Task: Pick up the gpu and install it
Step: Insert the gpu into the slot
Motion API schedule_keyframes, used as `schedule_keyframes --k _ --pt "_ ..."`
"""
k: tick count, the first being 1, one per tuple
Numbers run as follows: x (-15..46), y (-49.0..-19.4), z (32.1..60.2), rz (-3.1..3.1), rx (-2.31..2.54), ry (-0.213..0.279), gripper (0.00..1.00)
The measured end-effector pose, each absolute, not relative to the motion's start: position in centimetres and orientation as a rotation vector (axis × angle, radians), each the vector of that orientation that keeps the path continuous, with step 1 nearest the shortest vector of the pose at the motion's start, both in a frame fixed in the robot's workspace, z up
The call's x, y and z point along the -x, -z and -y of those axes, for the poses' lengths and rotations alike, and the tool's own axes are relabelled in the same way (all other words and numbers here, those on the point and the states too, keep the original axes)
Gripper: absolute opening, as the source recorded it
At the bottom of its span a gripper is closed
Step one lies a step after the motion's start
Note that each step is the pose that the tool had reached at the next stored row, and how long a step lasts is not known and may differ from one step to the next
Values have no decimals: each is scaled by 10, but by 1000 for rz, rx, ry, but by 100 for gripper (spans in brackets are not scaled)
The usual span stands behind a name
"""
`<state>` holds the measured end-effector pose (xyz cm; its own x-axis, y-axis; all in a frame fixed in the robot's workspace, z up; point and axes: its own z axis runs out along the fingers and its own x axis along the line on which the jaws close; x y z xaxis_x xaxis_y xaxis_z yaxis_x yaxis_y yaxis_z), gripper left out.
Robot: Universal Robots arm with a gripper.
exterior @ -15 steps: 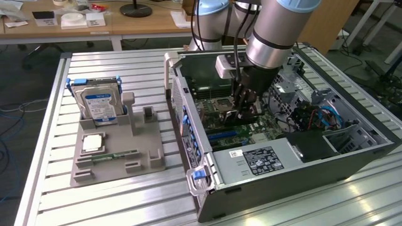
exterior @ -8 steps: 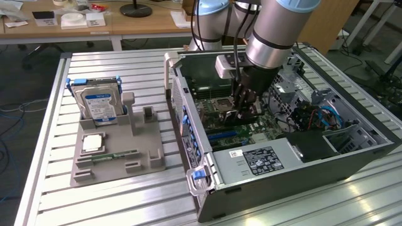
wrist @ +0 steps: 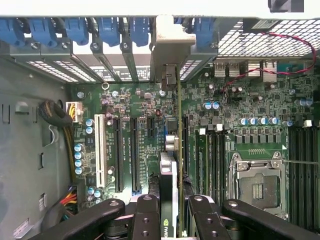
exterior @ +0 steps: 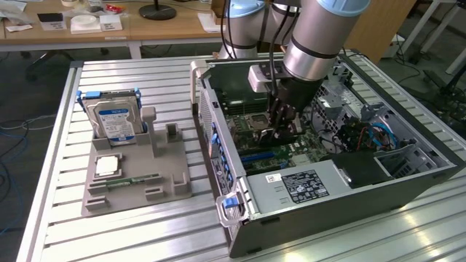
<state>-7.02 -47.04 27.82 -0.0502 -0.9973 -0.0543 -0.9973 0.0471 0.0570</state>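
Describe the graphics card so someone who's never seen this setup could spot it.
Find the open computer case on the slatted metal table. Inside, over the green motherboard, the gpu stands on edge between the gripper's fingers. Unlike the empty slots alongside, it bears a small logo.

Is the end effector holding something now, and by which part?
The end effector grips the gpu across its two faces, at the edge facing away from the motherboard.

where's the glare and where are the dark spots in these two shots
Exterior view: glare streaks the metal table beside the computer case, which is dim inside around the claw. Wrist view: the case rim washes out white, the motherboard is evenly lit, and the claw gripping the gpu looks dark.
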Motion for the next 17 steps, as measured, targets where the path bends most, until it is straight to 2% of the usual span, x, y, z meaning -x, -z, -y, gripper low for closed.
schedule_keyframes --k 17 --pt "71 -270 470 2273 -2165 124 27"
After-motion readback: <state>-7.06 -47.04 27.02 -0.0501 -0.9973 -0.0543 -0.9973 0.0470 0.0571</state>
